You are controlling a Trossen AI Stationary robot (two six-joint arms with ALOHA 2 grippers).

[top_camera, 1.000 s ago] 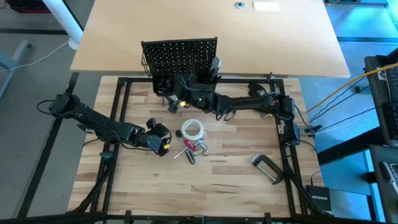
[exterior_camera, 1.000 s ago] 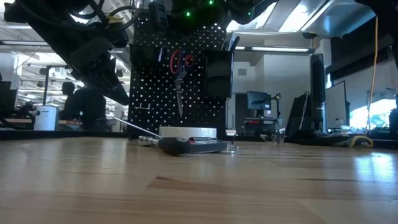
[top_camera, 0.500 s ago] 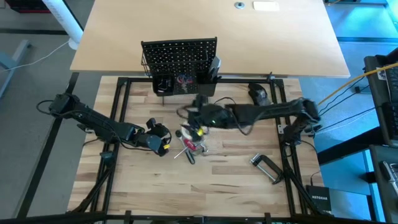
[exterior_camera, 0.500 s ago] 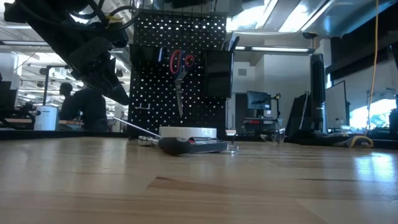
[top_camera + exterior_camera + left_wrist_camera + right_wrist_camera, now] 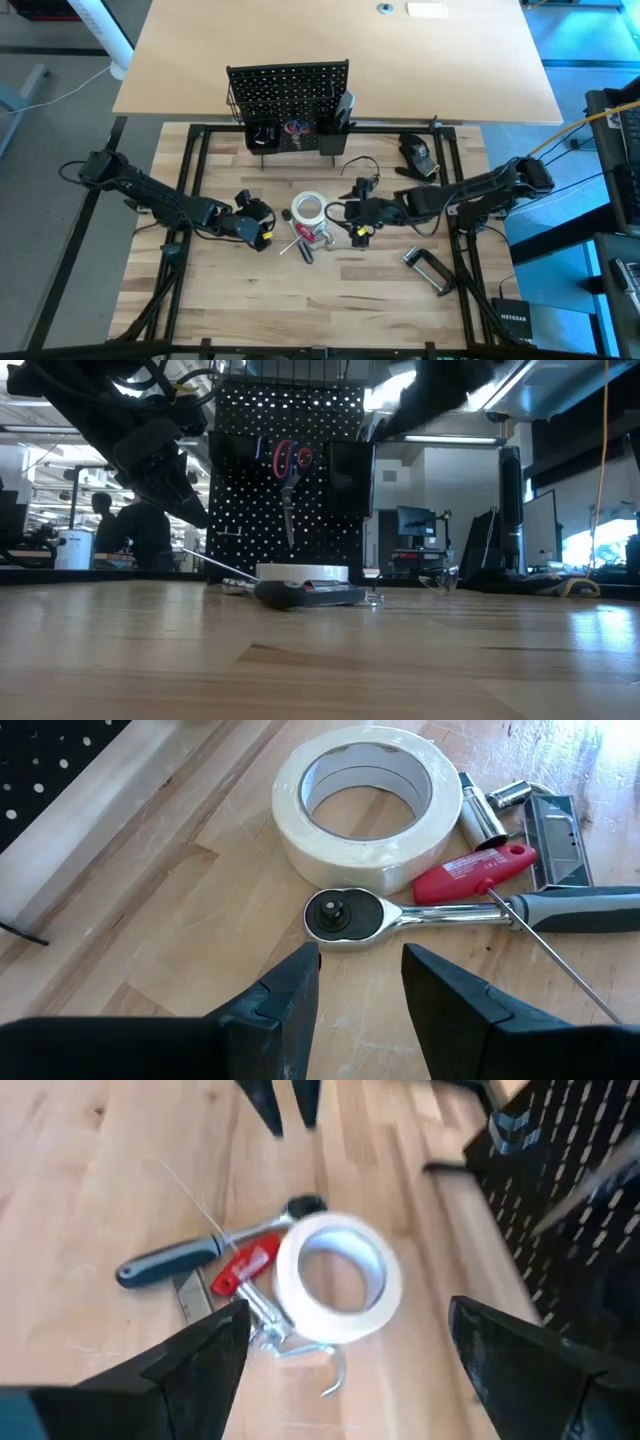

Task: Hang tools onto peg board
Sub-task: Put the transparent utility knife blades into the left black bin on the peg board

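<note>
High view: one white tape roll lies mid-table beside a ratchet and red screwdriver, between two empty grippers, the left part open and the right wide open. Red scissors hang on the peg board. One C-clamp lies apart.

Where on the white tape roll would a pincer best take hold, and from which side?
Probably from above, across one wall: the white tape roll lies flat, open core up, so one finger can drop into the hole. Choose the wall away from the ratchet, which lies against it. The right pincer is open, higher than it and off to its right.
</note>
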